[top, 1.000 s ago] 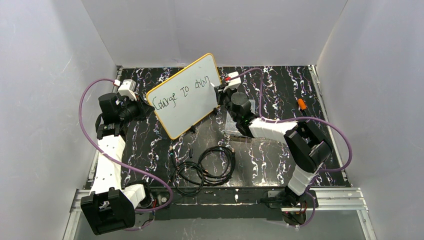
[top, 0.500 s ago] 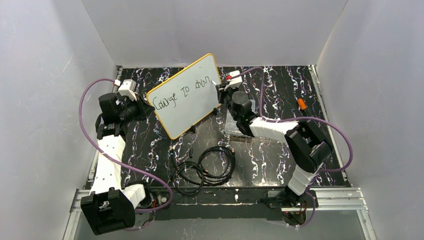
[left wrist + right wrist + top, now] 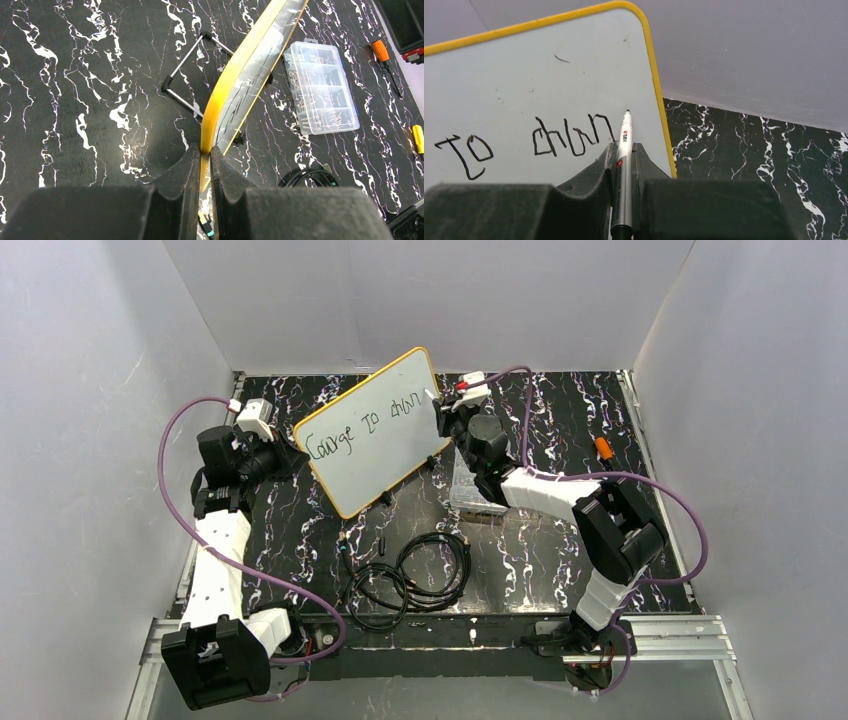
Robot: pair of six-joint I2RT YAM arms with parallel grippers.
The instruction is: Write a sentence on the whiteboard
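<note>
The thin white rectangular whiteboard with the yellow-orange rim [image 3: 375,465] is standing tilted in the upper middle of the top view, on the black marbled table [image 3: 520,570]. The left gripper [image 3: 205,150] is pinching the board's yellow edge between closed jaws at the bottom centre of its wrist view. The right gripper [image 3: 623,150] is clamping a slim silver-and-white marker pen [image 3: 623,172], and its tip is sitting at or just off the board beside the last stroke of the dark handwritten sentence [image 3: 524,142], so far "Courage to chan". The board is looking light, stiff and slick, so it is probably going to skid or tip under pen pressure. The rim, clear of the lettering that could smear, is looking like the sound place to hold it.
</note>
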